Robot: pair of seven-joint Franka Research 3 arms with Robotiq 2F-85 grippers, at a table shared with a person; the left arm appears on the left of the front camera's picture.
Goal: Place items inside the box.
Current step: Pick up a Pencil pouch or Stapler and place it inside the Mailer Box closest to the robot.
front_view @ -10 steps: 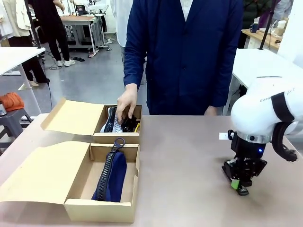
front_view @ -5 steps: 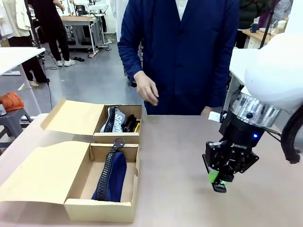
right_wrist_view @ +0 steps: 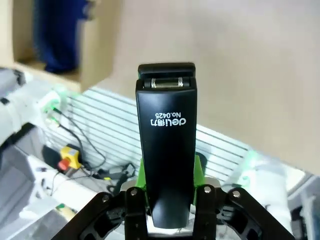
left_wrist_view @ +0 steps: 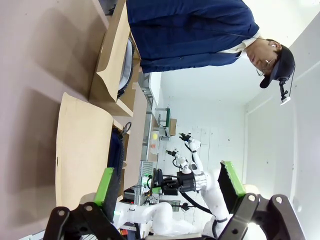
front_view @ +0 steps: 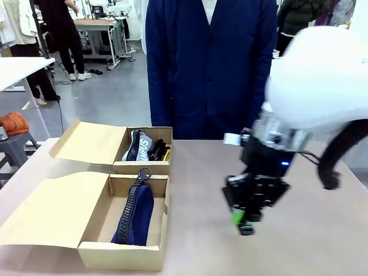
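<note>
White and bulky, our right arm reaches in from the frame's right, wrist turned down. The right claw (front_view: 245,222) grips a black stapler (right_wrist_view: 167,145) over bare desk (front_view: 195,250). At lower left, the cardboard box (front_view: 123,256) holds a navy pouch (front_view: 136,211). Our left claw (left_wrist_view: 167,182) gapes wide.

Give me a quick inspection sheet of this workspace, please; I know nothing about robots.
Surface: plain brown table.
Job's things: near box holds a navy pouch; far box holds a lettered pouch and other dark items; black stapler is held above the table.
Clutter: nothing seen.
Grippers: right gripper has its fingers clamped on the black stapler; left gripper is open and empty.
Cables: black cable loops beside the right arm.
Surroundings: person in a navy coat at the far side; white worktable behind.
</note>
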